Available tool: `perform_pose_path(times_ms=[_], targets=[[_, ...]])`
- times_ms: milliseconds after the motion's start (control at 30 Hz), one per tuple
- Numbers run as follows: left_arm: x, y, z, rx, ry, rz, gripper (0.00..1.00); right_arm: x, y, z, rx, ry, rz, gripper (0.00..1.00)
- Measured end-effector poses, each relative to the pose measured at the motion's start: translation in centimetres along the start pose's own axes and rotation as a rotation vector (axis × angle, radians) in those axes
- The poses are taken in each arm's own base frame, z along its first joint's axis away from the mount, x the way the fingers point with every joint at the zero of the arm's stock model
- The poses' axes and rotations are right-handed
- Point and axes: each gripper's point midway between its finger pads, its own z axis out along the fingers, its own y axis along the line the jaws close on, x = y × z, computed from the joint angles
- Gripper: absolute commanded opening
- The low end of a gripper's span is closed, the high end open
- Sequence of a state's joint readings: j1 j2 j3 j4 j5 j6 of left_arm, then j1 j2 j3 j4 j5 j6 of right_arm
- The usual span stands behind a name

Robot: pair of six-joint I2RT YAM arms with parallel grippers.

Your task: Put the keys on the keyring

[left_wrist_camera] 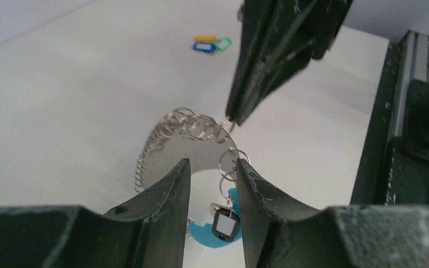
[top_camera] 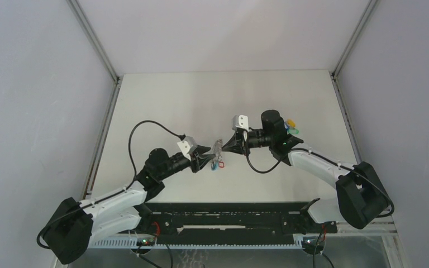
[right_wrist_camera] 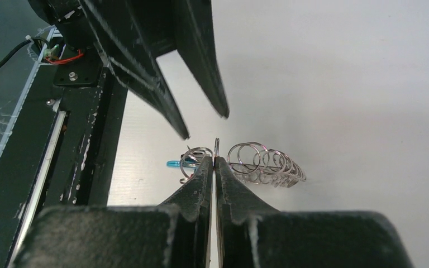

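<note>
Left claw (left_wrist_camera: 212,163) stands half-open at the grey, ring-fringed keyring (left_wrist_camera: 173,146), whose edge the right claw (right_wrist_camera: 213,161) pinches shut.

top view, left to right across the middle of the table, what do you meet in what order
left end effector → keyring → right end effector → keys
</note>
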State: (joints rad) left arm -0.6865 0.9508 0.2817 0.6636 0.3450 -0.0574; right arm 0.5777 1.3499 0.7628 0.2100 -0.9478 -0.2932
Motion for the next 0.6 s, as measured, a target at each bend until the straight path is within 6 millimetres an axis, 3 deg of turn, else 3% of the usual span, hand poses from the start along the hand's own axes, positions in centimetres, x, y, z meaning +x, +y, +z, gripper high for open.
perform_pose_path(times_ms=[200,500,600], targets=[[1.8,-0.8,0.6,0.079,0.081,0.024,0.4,-0.2,0.0,0.0,-0.007,0.005,-0.017,0.0],[0.1,-0.9,1.6,0.129,0.052,0.078,0.42,-0.1,0.4,-0.1,-0.034,0.014,-0.02,0.0],[0.0,-0.9,1.7,0.138,0.054,0.084,0.38,-0.3,0.4,-0.1,-0.038,0.013,-0.026,0.0]])
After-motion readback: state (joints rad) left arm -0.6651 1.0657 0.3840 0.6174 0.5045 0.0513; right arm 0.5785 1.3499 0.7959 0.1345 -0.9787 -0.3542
